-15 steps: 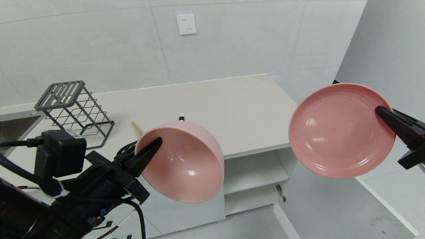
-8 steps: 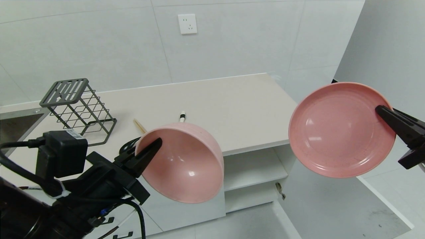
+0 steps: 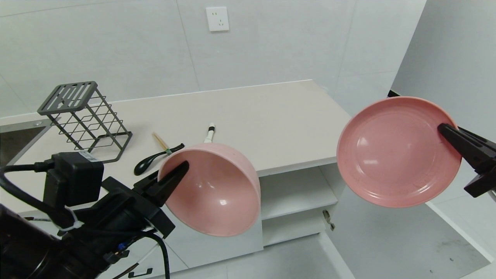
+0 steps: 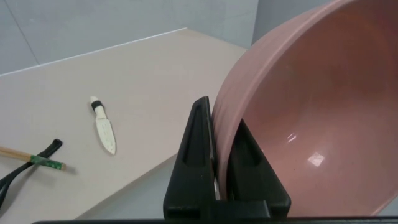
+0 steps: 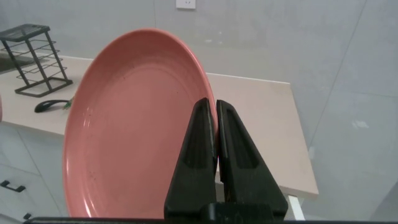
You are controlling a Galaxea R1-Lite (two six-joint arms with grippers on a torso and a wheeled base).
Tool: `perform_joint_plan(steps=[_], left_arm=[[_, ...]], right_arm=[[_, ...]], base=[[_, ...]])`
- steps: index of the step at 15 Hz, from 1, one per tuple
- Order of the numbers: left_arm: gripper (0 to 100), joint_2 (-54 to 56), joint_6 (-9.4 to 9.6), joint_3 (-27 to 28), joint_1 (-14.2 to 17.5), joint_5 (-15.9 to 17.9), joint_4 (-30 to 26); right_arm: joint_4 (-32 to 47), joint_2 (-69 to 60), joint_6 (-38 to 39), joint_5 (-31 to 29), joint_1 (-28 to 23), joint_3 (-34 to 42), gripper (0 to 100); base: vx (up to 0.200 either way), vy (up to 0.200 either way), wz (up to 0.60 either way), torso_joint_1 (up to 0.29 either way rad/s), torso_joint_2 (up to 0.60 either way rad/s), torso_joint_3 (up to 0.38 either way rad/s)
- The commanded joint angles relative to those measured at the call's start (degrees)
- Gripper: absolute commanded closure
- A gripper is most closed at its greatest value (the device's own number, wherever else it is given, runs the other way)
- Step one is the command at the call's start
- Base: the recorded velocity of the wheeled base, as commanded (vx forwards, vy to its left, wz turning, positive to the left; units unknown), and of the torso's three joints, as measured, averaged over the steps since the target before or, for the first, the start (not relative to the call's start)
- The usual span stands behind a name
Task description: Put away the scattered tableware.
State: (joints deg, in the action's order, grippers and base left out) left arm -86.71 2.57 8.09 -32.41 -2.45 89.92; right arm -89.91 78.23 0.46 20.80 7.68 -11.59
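My left gripper [image 3: 182,167] is shut on the rim of a pink bowl [image 3: 217,193], held tilted in the air in front of the counter; the same grip shows at the left gripper [image 4: 221,124] on the pink bowl [image 4: 311,118]. My right gripper [image 3: 445,130] is shut on the edge of a pink plate [image 3: 391,155], held on edge to the right of the counter; the right gripper [image 5: 216,118] pinches the pink plate [image 5: 130,124]. On the beige counter [image 3: 271,124] lie a black spoon [image 3: 153,161], a chopstick [image 3: 161,142] and a white utensil [image 3: 209,133].
A dark wire rack [image 3: 83,116] stands at the counter's left, beside a sink corner [image 3: 15,139]. Below the counter's right end are open white shelves [image 3: 298,197]. A wall socket [image 3: 217,18] sits on the tiled wall. Grey floor lies at the right.
The whole head picture has shifted, bringing more of the counter and the black spoon into sight. Both grippers keep their hold on bowl and plate in the same pose.
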Motion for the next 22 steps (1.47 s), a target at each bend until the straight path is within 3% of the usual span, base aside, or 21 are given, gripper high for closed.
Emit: perform_joint_plan(steps=[1, 22], left_arm=[[100, -0.2, -0.02, 0.0, 0.0, 0.0, 0.1], [100, -1.4, -0.55, -0.1, 0.1, -0.1, 0.1]], right_arm=[[-0.1, 0.1, 0.1, 0.0, 0.0, 0.0, 100], [-0.1, 0.8, 0.1, 0.0, 0.1, 0.2, 100]], base=[[0.000, 0.000, 0.00, -0.105, 0.20, 0.100], [0.000, 0.000, 0.00, -0.159, 0.31, 0.151]])
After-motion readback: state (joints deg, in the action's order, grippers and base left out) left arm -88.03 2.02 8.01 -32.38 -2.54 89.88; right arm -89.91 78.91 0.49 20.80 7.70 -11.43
